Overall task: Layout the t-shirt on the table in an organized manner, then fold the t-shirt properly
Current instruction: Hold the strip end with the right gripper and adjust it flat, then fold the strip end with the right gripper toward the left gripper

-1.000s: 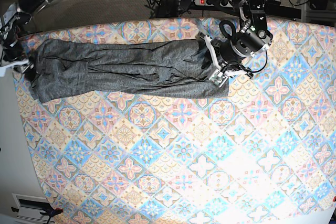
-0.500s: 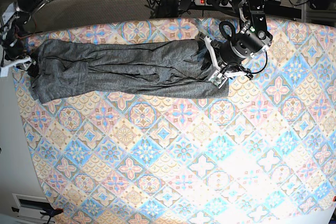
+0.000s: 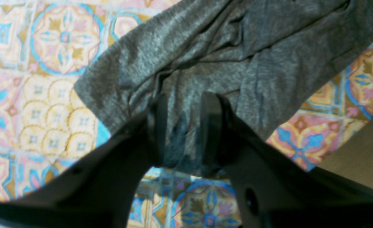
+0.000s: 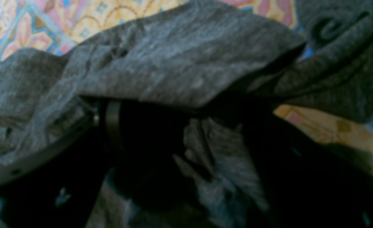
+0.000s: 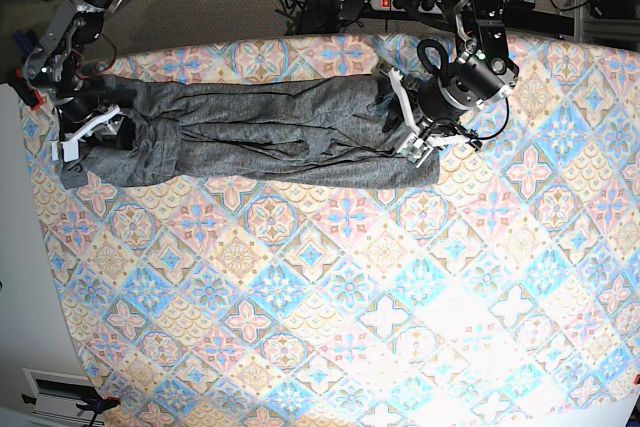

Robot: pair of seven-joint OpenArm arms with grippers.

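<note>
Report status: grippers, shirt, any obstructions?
Left gripper hovering over t-shirt end. Right gripper open, cloth draped over its fingers. Shirt stretched long across table, wrinkled. No obstructions seen.

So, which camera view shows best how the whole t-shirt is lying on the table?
The base view: it shows the t-shirt complete, stretched as a long band across the far part of the table, an arm at each end. Each wrist view shows only one bunched end, close up, with cloth between the dark fingers.

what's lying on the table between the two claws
In the base view, only the t-shirt spans from the right claw to the left claw, bunched lengthwise.
</note>
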